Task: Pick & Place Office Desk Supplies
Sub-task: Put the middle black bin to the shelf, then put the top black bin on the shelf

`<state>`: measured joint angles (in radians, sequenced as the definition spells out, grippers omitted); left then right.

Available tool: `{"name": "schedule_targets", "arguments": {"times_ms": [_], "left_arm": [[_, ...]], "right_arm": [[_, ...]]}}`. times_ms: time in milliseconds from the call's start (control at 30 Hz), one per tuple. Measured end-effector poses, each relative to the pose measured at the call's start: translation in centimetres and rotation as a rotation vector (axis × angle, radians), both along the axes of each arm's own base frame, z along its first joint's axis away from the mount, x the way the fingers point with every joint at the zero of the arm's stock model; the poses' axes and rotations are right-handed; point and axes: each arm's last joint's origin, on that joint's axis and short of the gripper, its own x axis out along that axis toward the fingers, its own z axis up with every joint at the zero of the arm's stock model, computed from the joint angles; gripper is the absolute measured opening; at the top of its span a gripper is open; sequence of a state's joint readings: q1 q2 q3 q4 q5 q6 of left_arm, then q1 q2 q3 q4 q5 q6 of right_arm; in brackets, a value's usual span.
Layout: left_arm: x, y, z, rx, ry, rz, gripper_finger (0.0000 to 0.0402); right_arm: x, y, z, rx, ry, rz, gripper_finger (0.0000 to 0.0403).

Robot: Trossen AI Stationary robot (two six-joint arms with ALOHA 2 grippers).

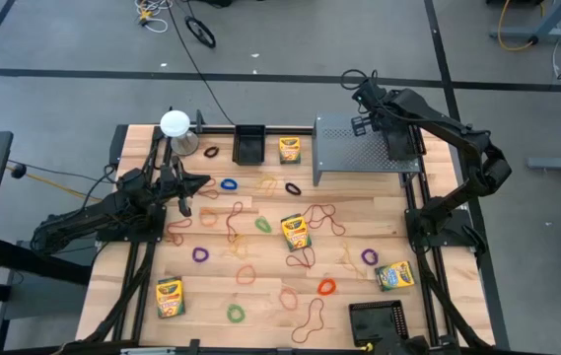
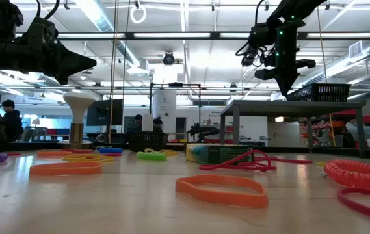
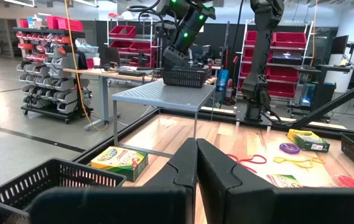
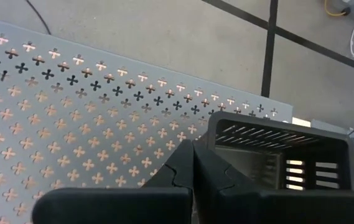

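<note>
Right gripper (image 1: 366, 116) is up over the grey perforated shelf (image 1: 364, 150) at the table's back edge, fingers pressed together with nothing between them. A black slotted bin (image 4: 276, 158) sits on the shelf just ahead of its fingertips.

Left gripper (image 1: 193, 183) hovers above the table's left half, fingers also closed and empty. A black mesh basket (image 3: 33, 183) is just beside it, with a crayon box (image 3: 119, 163) just beyond that.

Rubber bands are scattered loose on the wood in front of and below the left gripper: a blue band (image 1: 229, 183) just ahead of its tip, a purple band (image 1: 200, 254) and an orange band (image 1: 326, 287) farther off. More crayon boxes lie flat, one mid-table (image 1: 297, 232), one near the front left edge (image 1: 170, 296). White round-topped object (image 1: 175, 123) stands near the left gripper.
</note>
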<state>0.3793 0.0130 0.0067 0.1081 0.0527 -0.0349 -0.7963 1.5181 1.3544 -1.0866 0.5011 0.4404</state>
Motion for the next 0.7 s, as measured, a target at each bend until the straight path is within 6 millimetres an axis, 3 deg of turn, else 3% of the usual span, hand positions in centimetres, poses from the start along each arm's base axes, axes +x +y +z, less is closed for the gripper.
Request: {"name": "schedule_targets", "arguments": {"times_ms": [700], "left_arm": [[0.0,0.0,0.01,0.001,0.0,0.0,0.0011]], "right_arm": [[-0.47,0.24,0.77,-0.051,-0.002,-0.026,0.0002]]}}
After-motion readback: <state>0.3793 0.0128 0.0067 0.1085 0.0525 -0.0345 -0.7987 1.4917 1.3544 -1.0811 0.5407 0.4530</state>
